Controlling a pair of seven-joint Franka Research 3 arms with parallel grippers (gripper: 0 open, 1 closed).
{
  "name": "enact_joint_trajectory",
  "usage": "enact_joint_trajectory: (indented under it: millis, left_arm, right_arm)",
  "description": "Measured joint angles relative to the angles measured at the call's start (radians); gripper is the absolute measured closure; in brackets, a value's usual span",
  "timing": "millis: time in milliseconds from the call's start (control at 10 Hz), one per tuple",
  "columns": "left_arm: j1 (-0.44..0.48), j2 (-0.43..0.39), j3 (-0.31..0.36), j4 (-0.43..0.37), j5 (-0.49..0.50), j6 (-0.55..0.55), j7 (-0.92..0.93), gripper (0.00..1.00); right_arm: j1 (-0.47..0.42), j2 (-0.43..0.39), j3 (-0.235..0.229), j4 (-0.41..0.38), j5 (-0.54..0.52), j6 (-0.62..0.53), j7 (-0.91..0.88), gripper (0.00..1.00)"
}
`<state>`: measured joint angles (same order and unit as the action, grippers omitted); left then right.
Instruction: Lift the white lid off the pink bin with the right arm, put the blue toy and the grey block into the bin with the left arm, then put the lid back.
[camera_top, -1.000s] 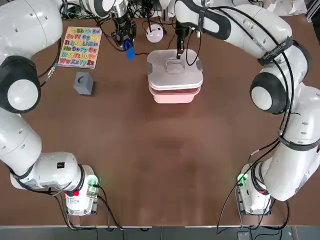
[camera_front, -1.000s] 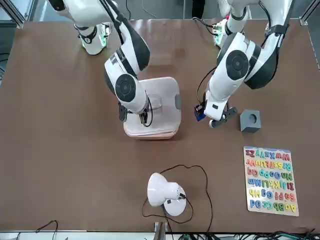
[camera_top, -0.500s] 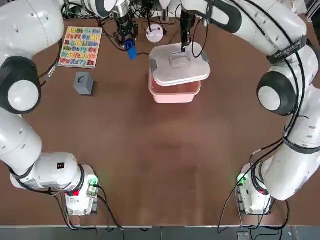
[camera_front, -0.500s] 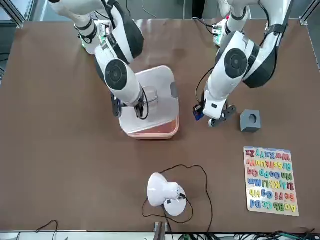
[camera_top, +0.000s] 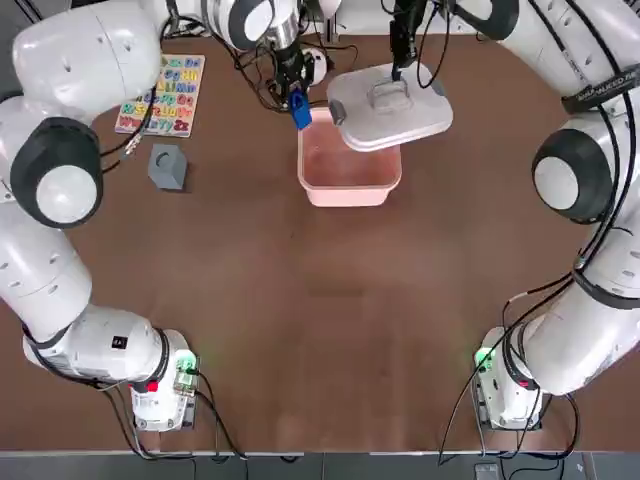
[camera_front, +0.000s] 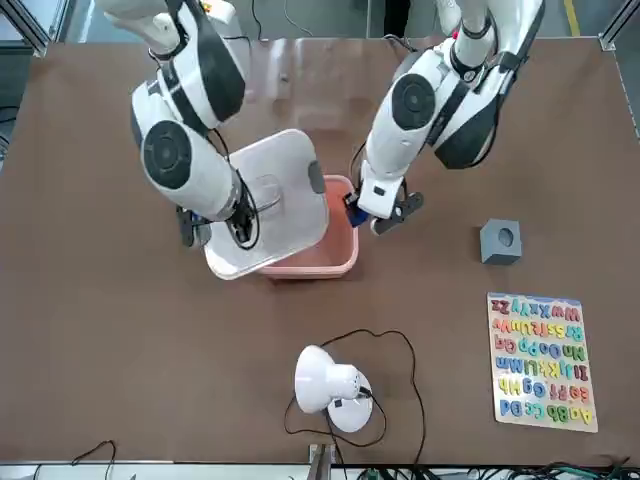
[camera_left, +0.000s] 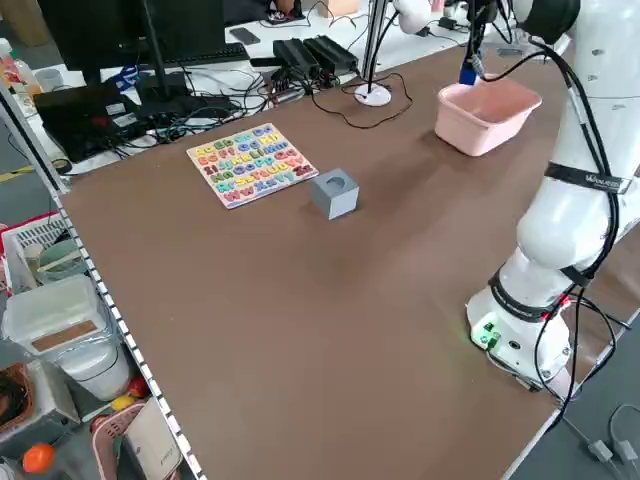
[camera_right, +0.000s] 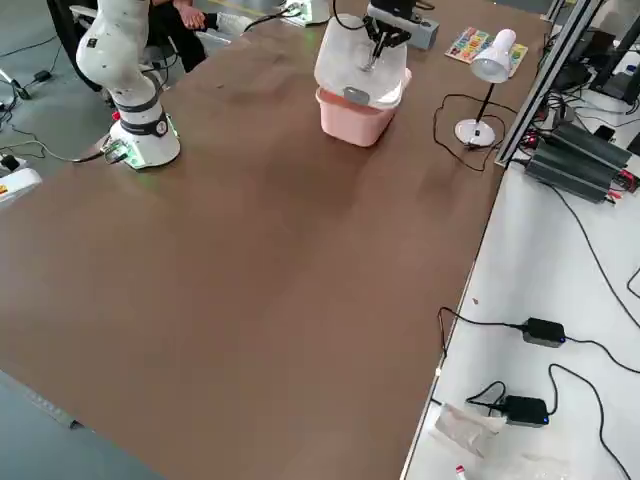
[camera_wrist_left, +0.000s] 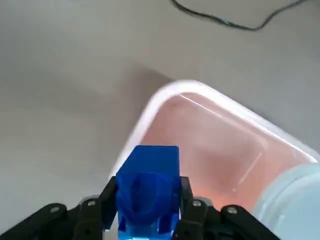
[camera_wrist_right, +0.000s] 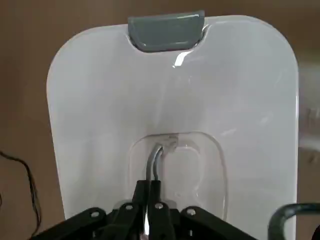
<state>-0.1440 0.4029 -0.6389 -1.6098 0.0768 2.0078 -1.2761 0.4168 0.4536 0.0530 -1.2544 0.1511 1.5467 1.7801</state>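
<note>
- Your left claw (camera_wrist_left: 149, 187) pinches the blue toy (camera_top: 301, 111) by the far left corner of the pink bin (camera_top: 345, 170).
- Your right claw (camera_wrist_right: 153, 184) is pressed together on the handle of the white lid (camera_top: 388, 112), holding it off to the right, partly overlapping the open bin from overhead.
- Your grey block (camera_front: 500, 242) sits on the worktop (camera_top: 300, 300), left of the bin.

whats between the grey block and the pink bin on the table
Just bare brown tabletop between the grey block and the pink bin, as the top view shows.
</note>
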Motion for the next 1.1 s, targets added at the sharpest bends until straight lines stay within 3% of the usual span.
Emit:
enact_joint_trajectory:
  millis: [300,600,800,900,1100]
  left_arm:
    - [-0.076,0.055,0.000,0.003,0.006,0.047,-0.092,0.49]
    - [-0.079,0.075,0.007,0.007,0.007,0.049,-0.102,0.48]
    - [-0.075,0.085,0.011,0.009,0.007,0.049,-0.102,0.29]
    - [-0.074,0.091,0.012,0.013,0.007,0.050,-0.102,0.24]
    - [-0.060,0.090,0.020,0.029,0.012,0.048,-0.106,0.02]
  right_arm:
    - [-0.088,-0.007,-0.002,0.000,-0.020,-0.020,-0.120,0.95]
    - [-0.140,-0.008,-0.002,0.000,-0.041,-0.025,-0.192,0.95]
    - [-0.169,-0.008,-0.002,0.000,-0.056,-0.027,-0.236,0.95]
    - [-0.183,-0.008,-0.002,-0.001,-0.062,-0.028,-0.255,0.95]
    - [-0.193,-0.007,-0.002,-0.002,-0.073,-0.030,-0.276,0.95]
